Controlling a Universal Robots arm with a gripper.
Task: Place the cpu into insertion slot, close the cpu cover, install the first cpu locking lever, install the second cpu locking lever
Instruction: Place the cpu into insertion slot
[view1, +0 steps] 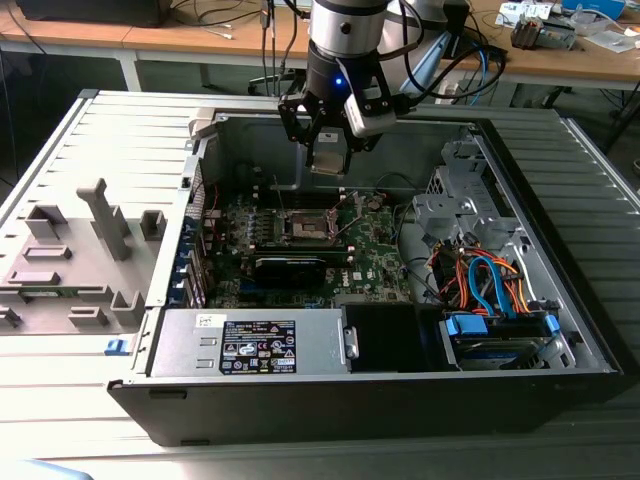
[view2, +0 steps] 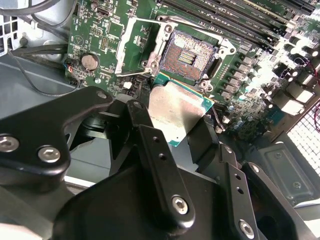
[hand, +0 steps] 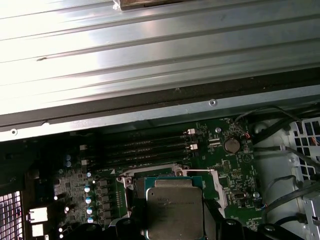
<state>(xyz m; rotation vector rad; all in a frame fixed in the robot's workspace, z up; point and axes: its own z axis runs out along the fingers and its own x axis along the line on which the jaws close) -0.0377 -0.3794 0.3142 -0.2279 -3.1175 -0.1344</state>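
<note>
Two black fingers of the gripper are closed on the small silvery-grey square cpu, which lies flat between them. Beyond the fingertips, apart from the chip, the thin silvery metal cpu cover stands swung open. Beside it is the dark-centred square insertion slot, bare.

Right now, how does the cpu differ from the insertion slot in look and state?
The cpu has a smooth silvery top; the insertion slot shows a dark centre of fine contacts. The cpu is held in the gripper, above the motherboard; the insertion slot sits on it, open and empty. Both are square and of similar size.
</note>
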